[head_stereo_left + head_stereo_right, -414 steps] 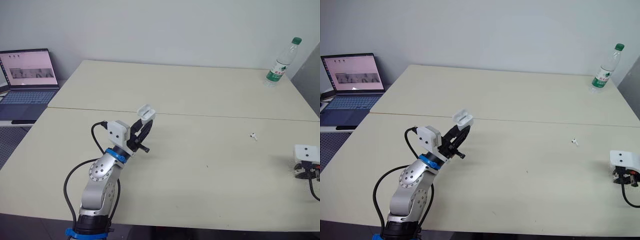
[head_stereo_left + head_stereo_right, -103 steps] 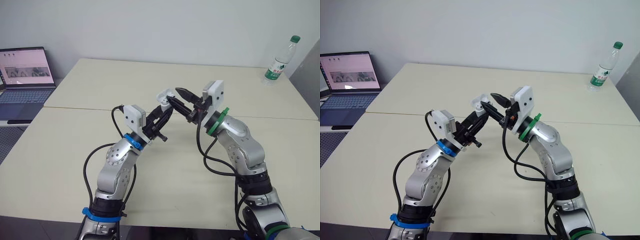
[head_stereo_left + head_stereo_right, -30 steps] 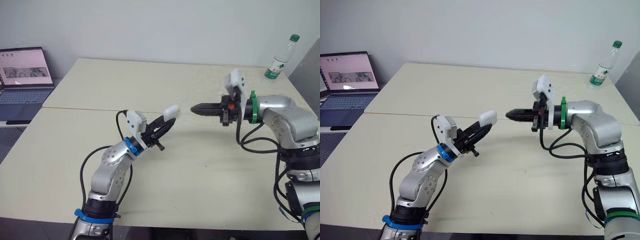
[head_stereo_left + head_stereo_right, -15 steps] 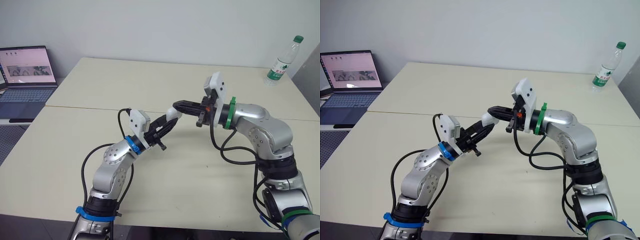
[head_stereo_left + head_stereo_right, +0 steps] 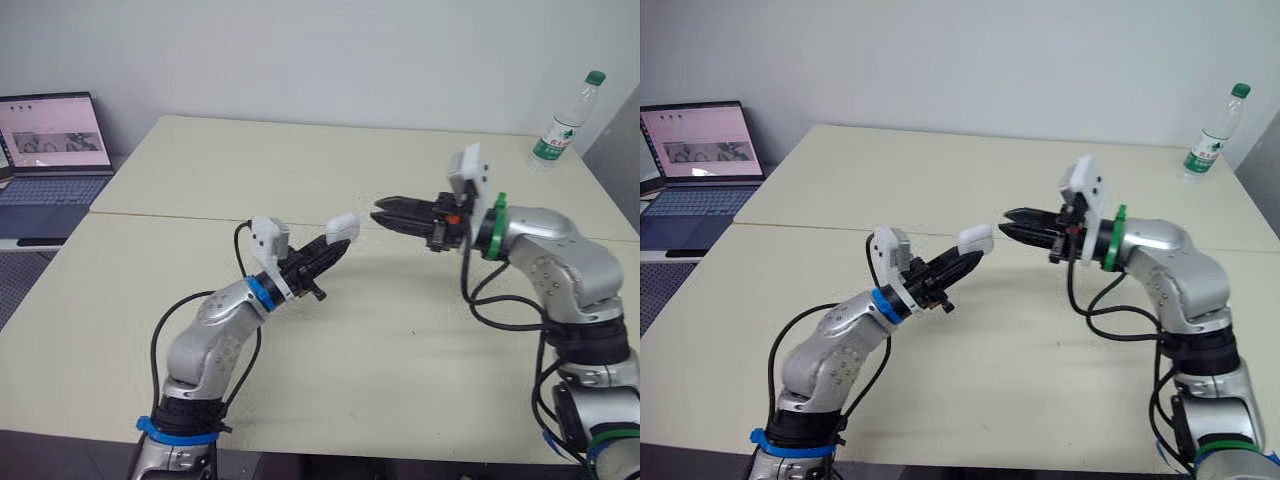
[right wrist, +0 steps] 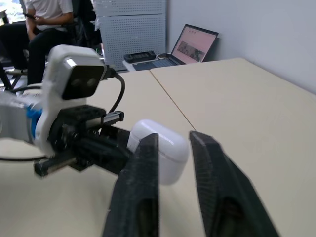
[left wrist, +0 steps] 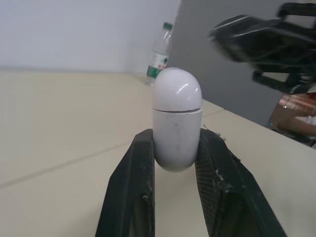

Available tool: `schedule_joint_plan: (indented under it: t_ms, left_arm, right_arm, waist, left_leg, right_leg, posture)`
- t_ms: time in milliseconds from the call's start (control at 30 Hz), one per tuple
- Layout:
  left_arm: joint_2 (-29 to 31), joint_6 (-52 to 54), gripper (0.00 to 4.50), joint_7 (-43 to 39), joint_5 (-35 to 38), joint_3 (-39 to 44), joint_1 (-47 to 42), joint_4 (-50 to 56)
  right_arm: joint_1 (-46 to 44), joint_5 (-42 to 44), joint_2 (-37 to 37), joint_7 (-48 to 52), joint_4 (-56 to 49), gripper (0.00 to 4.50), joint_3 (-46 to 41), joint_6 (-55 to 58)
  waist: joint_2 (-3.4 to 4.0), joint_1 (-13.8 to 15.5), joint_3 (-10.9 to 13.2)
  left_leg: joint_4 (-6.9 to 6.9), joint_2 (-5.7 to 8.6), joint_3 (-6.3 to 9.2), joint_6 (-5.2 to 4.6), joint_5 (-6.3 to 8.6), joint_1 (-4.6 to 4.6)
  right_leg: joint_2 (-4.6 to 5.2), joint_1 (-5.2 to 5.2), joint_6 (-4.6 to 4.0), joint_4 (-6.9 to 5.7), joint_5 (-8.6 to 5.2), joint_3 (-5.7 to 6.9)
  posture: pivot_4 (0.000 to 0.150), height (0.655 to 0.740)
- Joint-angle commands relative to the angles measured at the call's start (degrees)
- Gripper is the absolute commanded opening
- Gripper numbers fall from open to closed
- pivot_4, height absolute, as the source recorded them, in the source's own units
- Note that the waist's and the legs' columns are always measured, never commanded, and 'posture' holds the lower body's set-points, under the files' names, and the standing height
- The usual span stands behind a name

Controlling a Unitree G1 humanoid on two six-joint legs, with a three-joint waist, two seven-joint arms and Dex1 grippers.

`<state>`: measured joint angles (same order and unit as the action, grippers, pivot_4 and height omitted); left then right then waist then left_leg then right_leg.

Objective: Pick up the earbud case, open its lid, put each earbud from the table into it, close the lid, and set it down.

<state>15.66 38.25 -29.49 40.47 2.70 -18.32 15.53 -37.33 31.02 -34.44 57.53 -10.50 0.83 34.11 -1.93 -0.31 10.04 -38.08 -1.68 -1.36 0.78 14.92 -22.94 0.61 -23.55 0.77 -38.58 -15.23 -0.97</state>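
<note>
Above the middle of the cream-coloured table (image 5: 300, 160), the left gripper (image 5: 331, 245) pinches the lower end of the small white rounded plastic earbud case (image 5: 342, 224), one black finger on each side. Case held off the table, pointing toward the right arm. Lid shut; the seam shows as a thin line across the body in the left wrist view.

Right gripper (image 5: 382, 211) is level with the case and faces it, fingers a narrow way apart, nothing between them. Tips just beside the lid end, a small gap between.

Open laptop (image 5: 50, 150) off the table's left edge. Clear plastic bottle with green cap (image 5: 560, 125) stands upright at the far right corner. Person (image 6: 47, 19) seated in the background.
</note>
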Motion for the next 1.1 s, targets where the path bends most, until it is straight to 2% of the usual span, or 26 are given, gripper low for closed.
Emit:
schedule_joint_plan:
  t_ms: [33,167,233,300,433,633,700,733,933,1067,1100]
  left_arm:
    - [-0.3,15.7,0.74,7.4,10.9,3.5,-2.1,1.5]
    - [-4.4,28.3,0.74,17.4,19.2,7.2,-4.4,-2.8]
    - [-7.1,33.1,0.74,21.9,22.1,8.6,-5.5,-5.2]
    - [-9.7,36.9,0.74,25.6,23.6,9.3,-6.4,-7.8]
    - [-13.3,40.6,0.74,30.5,22.1,10.3,-7.3,-14.1]
    - [-12.1,42.0,0.74,31.2,19.1,11.1,-7.0,-17.5]
    - [-11.6,42.7,1.45,31.6,19.1,12.0,-6.4,-17.2]
    - [-11.4,43.2,1.60,31.8,19.2,12.7,-6.0,-16.9]
    - [-9.1,47.7,3.34,34.2,21.2,17.9,-1.9,-10.2]
    - [-1.7,49.1,4.42,33.1,22.6,22.4,2.5,-2.0]
    - [1.2,48.3,4.48,31.8,22.4,22.6,3.4,0.1]
  right_arm:
    - [4.1,-2.2,-4.8,10.8,1.3,2.39,0.6,-10.1]
    - [7.6,-5.3,-7.4,16.8,6.0,3.93,1.4,-18.4]
    - [8.0,-6.1,-7.3,17.6,7.7,4.47,1.6,-20.7]
    - [8.3,-6.5,-7.1,18.0,8.9,4.47,1.9,-21.9]
    - [8.1,-7.9,-5.1,14.7,9.8,4.47,1.9,-22.4]
    - [8.2,-8.1,-4.2,12.9,9.3,4.47,1.1,-22.6]
    - [8.3,-8.2,-4.2,12.8,9.7,4.50,1.1,-23.0]
    - [8.1,-8.2,-4.1,12.6,10.0,4.50,1.1,-23.2]
    - [6.2,-8.2,-2.0,10.6,13.1,4.50,0.6,-23.8]
    - [6.9,-8.4,-2.6,11.8,14.2,4.50,0.4,-25.4]
    - [7.3,-8.4,-3.0,12.2,14.6,4.50,0.3,-26.0]
  waist:
    - [-0.01,0.1,0.0]
    - [-0.04,0.0,0.0]
    - [-0.06,0.0,0.0]
    - [-0.06,-0.1,0.0]
    - [-0.05,-0.1,0.0]
    - [-0.05,-0.1,0.0]
    - [-0.05,-0.2,0.0]
    - [-0.04,-0.2,0.0]
    - [-0.03,-1.3,0.0]
    - [-0.05,-2.1,0.0]
    - [-0.05,-2.4,0.0]
  left_leg:
    - [-0.01,0.00,0.06,0.00,0.00,0.00]
    - [-0.04,0.01,0.03,0.00,0.00,0.03]
    - [-0.08,0.02,0.02,0.01,0.00,0.07]
    - [-0.09,-0.01,0.03,0.01,-0.01,0.10]
    - [-0.08,-0.01,0.06,0.04,-0.02,0.14]
    - [-0.06,-0.01,0.06,0.14,-0.07,0.16]
    - [-0.06,-0.01,0.04,0.15,-0.08,0.18]
    - [-0.05,-0.01,0.04,0.16,-0.08,0.19]
    - [0.01,-0.05,0.02,0.18,-0.09,0.35]
    - [0.12,-0.11,0.01,0.19,-0.08,0.56]
    - [0.17,-0.15,0.01,0.20,-0.08,0.64]
  right_leg:
    - [-0.01,0.04,0.01,0.01,-0.01,0.05]
    - [-0.03,0.05,0.02,0.00,-0.01,0.01]
    - [-0.02,0.07,0.02,-0.06,-0.01,0.00]
    - [-0.02,0.07,0.01,-0.12,0.00,-0.02]
    - [-0.08,0.09,0.00,-0.17,0.00,-0.02]
    - [-0.08,0.09,-0.01,-0.17,0.00,-0.02]
    - [-0.08,0.09,-0.01,-0.19,0.00,-0.04]
    - [-0.08,0.09,-0.01,-0.19,0.00,-0.05]
    - [-0.08,0.20,-0.03,-0.21,-0.01,-0.09]
    - [-0.14,0.27,-0.19,-0.28,-0.11,-0.14]
    - [-0.20,0.27,-0.27,-0.34,-0.16,-0.17]
  posture:
    - [0.150,0.7400]
    - [0.150,0.7400]
    - [0.150,0.7400]
    - [0.150,0.7400]
    - [0.150,0.7400]
    - [0.150,0.7400]
    - [0.150,0.7400]
    - [0.150,0.7400]
    - [0.150,0.7400]
    - [0.150,0.7400]
    - [0.150,0.7400]
